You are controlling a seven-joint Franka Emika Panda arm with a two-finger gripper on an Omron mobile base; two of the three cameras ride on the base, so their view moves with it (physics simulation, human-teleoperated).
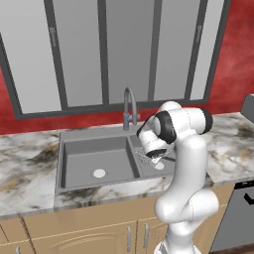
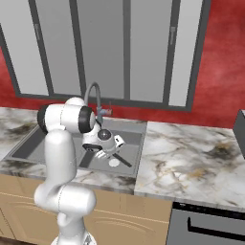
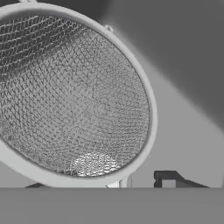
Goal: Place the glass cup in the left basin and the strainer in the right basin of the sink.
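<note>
The strainer point(image 3: 74, 96), a round grey wire-mesh bowl with a metal rim, lies low in the right basin point(image 1: 149, 171) of the dark grey sink point(image 1: 62, 144). It shows beside the hand point(image 1: 144, 158), and its thin dark handle point(image 2: 125, 161) points out over the basin floor. My gripper point(image 1: 156, 158) point(image 2: 106, 152) hangs just over it. In the hand view the gripper point(image 3: 100, 183) is open, its fingertips point(image 3: 166, 177) standing apart on either side of the handle's root without touching it. The left basin point(image 1: 94, 156) shows its white drain point(image 1: 99, 173). The glass cup is out of view.
A tall arched grey faucet point(image 1: 129, 106) point(image 2: 93, 93) rises behind the divider, close to my arm. Marble counter point(image 2: 191, 153) runs on both sides of the sink. A dark appliance front point(image 2: 206, 225) sits below the counter at the right. Windows back the counter.
</note>
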